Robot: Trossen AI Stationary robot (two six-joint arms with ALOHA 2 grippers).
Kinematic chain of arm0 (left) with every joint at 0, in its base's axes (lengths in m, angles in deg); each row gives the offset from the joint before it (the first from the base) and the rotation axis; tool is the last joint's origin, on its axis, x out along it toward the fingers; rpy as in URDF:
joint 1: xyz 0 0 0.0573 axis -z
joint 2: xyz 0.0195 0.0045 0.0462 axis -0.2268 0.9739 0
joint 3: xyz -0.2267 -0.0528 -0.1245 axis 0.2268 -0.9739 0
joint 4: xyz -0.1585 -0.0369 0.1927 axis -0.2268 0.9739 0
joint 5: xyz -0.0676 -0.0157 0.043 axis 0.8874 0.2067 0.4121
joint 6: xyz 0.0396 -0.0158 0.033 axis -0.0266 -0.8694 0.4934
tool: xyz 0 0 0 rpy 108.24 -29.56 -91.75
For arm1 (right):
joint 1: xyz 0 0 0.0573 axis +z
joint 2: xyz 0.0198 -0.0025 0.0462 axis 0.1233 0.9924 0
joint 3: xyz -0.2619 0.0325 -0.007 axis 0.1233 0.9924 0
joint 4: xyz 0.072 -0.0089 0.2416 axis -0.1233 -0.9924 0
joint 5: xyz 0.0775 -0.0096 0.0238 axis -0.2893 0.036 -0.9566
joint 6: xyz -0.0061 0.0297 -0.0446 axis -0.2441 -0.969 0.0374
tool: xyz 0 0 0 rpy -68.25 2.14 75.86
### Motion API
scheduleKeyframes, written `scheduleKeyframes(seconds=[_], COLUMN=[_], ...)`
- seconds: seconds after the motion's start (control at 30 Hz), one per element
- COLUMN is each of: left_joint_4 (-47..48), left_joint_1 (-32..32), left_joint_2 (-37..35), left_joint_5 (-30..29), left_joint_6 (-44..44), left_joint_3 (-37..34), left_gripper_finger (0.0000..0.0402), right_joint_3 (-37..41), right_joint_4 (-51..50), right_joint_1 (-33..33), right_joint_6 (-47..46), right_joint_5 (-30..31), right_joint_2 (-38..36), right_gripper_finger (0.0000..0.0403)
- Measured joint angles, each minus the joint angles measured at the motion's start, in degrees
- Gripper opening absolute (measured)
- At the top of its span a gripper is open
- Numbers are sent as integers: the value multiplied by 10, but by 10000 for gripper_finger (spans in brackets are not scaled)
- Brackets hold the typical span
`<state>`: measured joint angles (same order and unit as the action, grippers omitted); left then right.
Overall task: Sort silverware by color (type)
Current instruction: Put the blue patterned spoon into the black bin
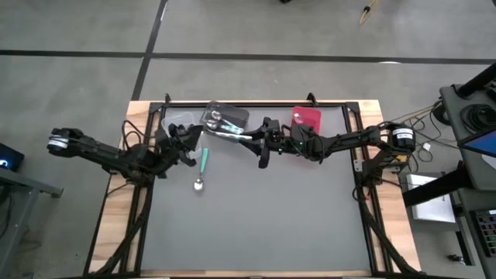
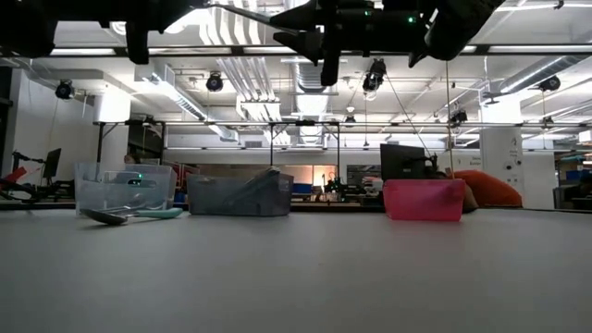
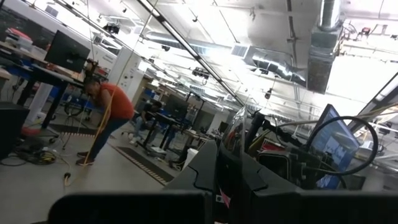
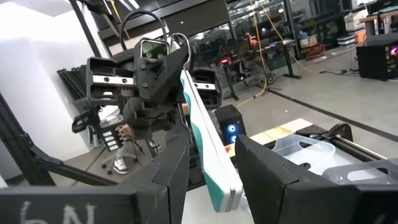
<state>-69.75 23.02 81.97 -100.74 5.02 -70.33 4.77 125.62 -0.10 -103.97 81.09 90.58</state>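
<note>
Right gripper [image 4: 208,168] is closing on a teal-handled silver-bowled spoon [image 4: 205,146] near the dark grey bin [image 1: 226,118]; left gripper [image 1: 186,138] closed, holding its metal end; another teal-handled spoon [image 1: 201,169] remains unsorted on the table.

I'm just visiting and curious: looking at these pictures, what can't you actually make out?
- Spoon bowl: the left hand holds a teal-handled spoon; its bowl is too small in the high view and edge-on in the right wrist view.
- Dark grey bin: its wall hides the contents in the low view.
- Red bin: its wall hides the inside in the low view.
- Left hand: its fingertips merge into one dark shape in the high view.
</note>
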Motion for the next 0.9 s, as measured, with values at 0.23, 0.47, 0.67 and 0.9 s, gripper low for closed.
scheduleKeyframes(seconds=[0.23,0.47,0.67,0.9], left_joint_4=[-6,-8,-8,-7], left_joint_1=[0,0,0,-1], left_joint_2=[12,14,14,14], left_joint_5=[-2,-10,-10,-12], left_joint_6=[0,0,0,0], left_joint_3=[0,0,0,0], left_gripper_finger=[0,0,0,1], right_joint_3=[0,0,0,0], right_joint_4=[2,5,5,8], right_joint_1=[0,0,0,1], right_joint_6=[9,20,20,24], right_joint_5=[0,0,-1,-7], right_joint_2=[0,0,0,-1], right_gripper_finger=[118,100,62,28])
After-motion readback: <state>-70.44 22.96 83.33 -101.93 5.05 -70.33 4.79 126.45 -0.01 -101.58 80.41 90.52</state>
